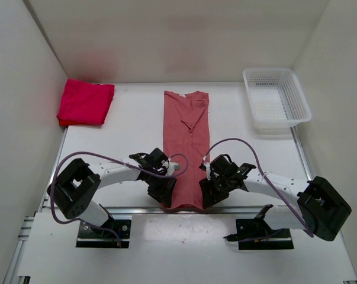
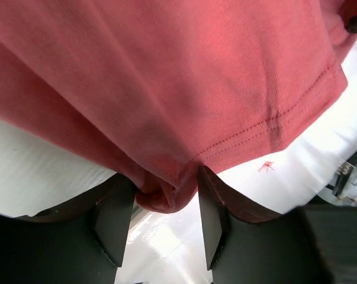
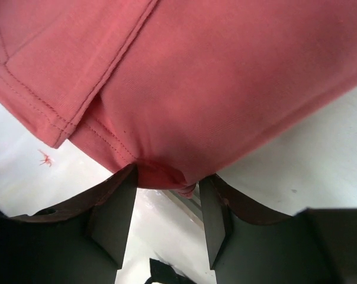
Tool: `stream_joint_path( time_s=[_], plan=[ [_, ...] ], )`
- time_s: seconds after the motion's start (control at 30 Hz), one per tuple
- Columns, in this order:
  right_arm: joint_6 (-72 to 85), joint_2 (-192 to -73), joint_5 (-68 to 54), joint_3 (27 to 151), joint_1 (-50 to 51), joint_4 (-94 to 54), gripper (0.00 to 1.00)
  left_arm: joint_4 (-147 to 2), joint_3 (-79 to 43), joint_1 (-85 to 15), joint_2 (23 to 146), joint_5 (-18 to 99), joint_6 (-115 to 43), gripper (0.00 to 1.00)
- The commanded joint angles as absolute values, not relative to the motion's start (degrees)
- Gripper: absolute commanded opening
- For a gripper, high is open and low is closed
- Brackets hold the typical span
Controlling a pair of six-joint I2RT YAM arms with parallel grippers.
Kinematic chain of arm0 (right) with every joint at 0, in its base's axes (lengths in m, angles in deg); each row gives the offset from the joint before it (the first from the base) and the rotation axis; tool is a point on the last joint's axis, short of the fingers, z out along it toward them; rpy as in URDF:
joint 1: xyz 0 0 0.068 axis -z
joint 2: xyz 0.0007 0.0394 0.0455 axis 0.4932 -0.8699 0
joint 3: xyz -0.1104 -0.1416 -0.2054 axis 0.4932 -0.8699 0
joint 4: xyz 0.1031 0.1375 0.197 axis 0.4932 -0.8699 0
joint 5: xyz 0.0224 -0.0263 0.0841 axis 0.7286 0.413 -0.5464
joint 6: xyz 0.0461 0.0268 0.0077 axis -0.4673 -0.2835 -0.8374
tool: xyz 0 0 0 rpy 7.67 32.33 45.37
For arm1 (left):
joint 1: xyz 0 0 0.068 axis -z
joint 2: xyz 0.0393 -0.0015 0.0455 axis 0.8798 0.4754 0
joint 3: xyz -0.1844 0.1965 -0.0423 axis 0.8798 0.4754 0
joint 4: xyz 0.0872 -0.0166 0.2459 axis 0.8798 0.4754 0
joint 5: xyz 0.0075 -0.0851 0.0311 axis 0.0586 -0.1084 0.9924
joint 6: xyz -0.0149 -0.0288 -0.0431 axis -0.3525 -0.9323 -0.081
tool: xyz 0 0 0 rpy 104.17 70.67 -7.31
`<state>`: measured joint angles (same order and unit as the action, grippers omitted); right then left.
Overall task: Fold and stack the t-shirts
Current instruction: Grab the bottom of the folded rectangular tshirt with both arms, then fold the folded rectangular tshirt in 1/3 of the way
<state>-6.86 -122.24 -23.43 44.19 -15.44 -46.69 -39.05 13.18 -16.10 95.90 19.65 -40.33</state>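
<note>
The dusty salmon pink t-shirt point(image 1: 187, 142) lies as a long narrow strip down the middle of the table, collar at the far end. My left gripper point(image 1: 164, 192) is at its near left corner and my right gripper point(image 1: 209, 192) at its near right corner. In the left wrist view the jaws point(image 2: 163, 189) pinch a bunched wad of the hem point(image 2: 166, 198). In the right wrist view the jaws point(image 3: 168, 180) pinch a similar wad point(image 3: 163, 174). The crimson-magenta t-shirt point(image 1: 85, 100) lies folded at the far left, with a bright red edge point(image 1: 63, 122) showing beneath it.
A white mesh basket point(image 1: 276, 100) stands at the far right. White walls close in the table on the left, back and right. The table's near metal edge point(image 1: 184, 209) runs just under the shirt's hem. A small red mark point(image 2: 265, 167) is on the table.
</note>
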Motion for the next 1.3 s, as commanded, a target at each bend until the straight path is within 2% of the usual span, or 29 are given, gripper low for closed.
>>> stream_joint_path(
  time_s=[0.0, 0.1, 0.17, 0.23, 0.27, 0.3, 0.43, 0.53, 0.77, 0.97, 1.27],
  plan=[
    [-7.15, -121.48, -25.18, 42.76, -15.63, -44.25, 0.46, -39.26, 16.37, -15.56, 96.41, 21.37, -39.59, 0.57],
    [-7.07, -121.13, -25.18, 41.97, -15.54, -43.90, 0.44, -39.35, 17.51, -15.82, 95.88, 20.59, -39.24, 0.56],
    [-7.16, -121.05, -25.27, 41.62, -15.36, -43.81, 0.38, -39.44, 17.61, -15.82, 95.79, 20.23, -39.41, 0.52],
    [-7.16, -121.13, -25.44, 42.05, -16.07, -43.81, 0.11, -39.88, 17.09, -15.65, 96.14, 19.70, -39.24, 0.44],
    [-6.37, -120.95, -25.70, 42.06, -15.54, -43.64, 0.02, -39.62, 16.73, -15.73, 96.58, 19.61, -39.24, 0.37],
    [-5.84, -121.13, -26.23, 42.14, -14.58, -43.64, 0.00, -40.14, 16.03, -16.17, 96.76, 19.44, -38.80, 0.33],
    [-0.94, -121.83, -27.55, 48.01, -11.59, -44.95, 0.00, -40.32, 9.20, -20.64, 98.69, 15.66, -38.72, 0.09],
    [2.33, -123.32, -26.93, 54.07, -7.82, -46.62, 0.00, -37.25, 3.73, -22.15, 100.36, 17.49, -36.17, 0.05],
    [9.72, -128.24, -28.78, 64.55, -1.40, -44.52, 0.00, -34.52, -7.61, -26.10, 102.12, 22.50, -32.91, 0.01],
    [10.24, -134.21, -27.03, 68.51, 4.75, -40.31, 0.00, -34.17, -17.88, -35.15, 106.85, 27.08, -31.16, 0.02],
    [14.62, -146.96, -26.50, 83.70, 9.60, -38.89, 0.01, -35.05, -26.95, -36.39, 113.81, 31.30, -30.45, 0.03]
  ],
)
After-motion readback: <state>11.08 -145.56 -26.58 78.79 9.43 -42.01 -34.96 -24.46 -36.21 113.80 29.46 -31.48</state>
